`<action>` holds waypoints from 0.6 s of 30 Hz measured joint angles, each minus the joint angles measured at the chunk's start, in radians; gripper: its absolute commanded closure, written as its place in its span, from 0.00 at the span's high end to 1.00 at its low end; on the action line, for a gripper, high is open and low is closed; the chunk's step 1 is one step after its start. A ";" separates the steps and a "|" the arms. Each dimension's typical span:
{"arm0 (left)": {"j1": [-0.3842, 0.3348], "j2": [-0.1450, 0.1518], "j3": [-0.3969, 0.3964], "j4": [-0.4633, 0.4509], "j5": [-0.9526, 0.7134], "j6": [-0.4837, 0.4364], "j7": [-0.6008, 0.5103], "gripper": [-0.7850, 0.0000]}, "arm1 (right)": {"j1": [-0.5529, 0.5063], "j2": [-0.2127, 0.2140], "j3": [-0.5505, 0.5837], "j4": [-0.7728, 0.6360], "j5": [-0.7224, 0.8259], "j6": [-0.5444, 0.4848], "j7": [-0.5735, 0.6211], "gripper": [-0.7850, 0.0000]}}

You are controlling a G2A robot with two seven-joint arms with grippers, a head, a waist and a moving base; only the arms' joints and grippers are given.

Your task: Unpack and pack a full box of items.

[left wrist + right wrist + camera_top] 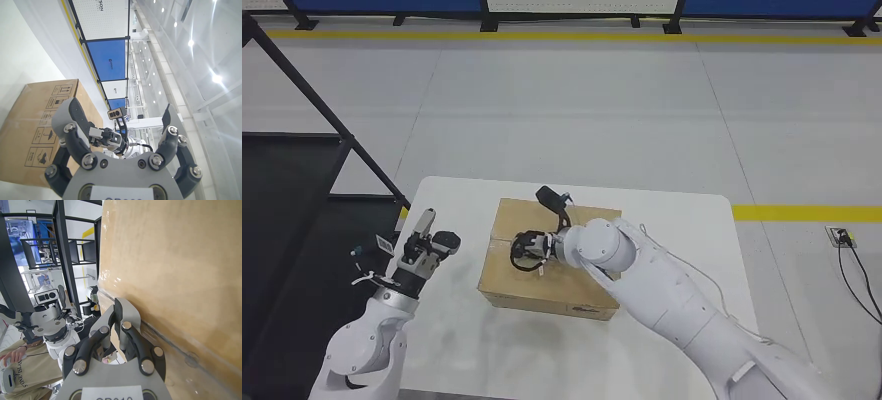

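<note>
A closed brown cardboard box [542, 275] sits in the middle of the white table [672, 215], its top flaps sealed with clear tape along the seam [170, 340]. My right gripper [526, 250] lies low over the box top, near the end toward the left arm. In the right wrist view this gripper [115, 313] is shut, its tips right by the taped seam, and I see nothing clearly between them. My left gripper [432, 232] is held up beside the box, off its left side. That gripper [121, 115] is open and holds nothing, facing the box's printed side [37, 121].
A black metal rack [302, 170] stands just off the table's left side, close behind the left arm. Bare tabletop lies to the right of the box and in front of it. Yellow floor lines [802, 212] run beyond the table.
</note>
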 measured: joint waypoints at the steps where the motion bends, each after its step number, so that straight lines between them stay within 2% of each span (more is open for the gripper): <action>1: 0.001 0.000 0.000 0.000 0.000 0.000 -0.002 1.00 | 0.004 -0.005 -0.002 0.010 -0.001 0.000 0.002 0.00; 5: 0.001 0.002 0.003 0.000 0.000 0.000 -0.010 1.00 | 0.018 -0.018 -0.007 0.046 -0.021 0.009 0.028 0.00; 9: -0.005 0.004 0.009 0.002 0.002 0.002 -0.017 1.00 | 0.012 -0.011 0.010 0.042 -0.055 0.017 0.041 0.00; 13: -0.014 0.005 0.017 0.004 0.005 0.006 -0.025 1.00 | -0.017 0.014 0.047 -0.001 -0.095 0.034 0.054 0.00; 18: -0.027 0.007 0.029 0.006 0.014 0.014 -0.033 1.00 | -0.080 0.065 0.124 -0.101 -0.163 0.085 0.070 0.00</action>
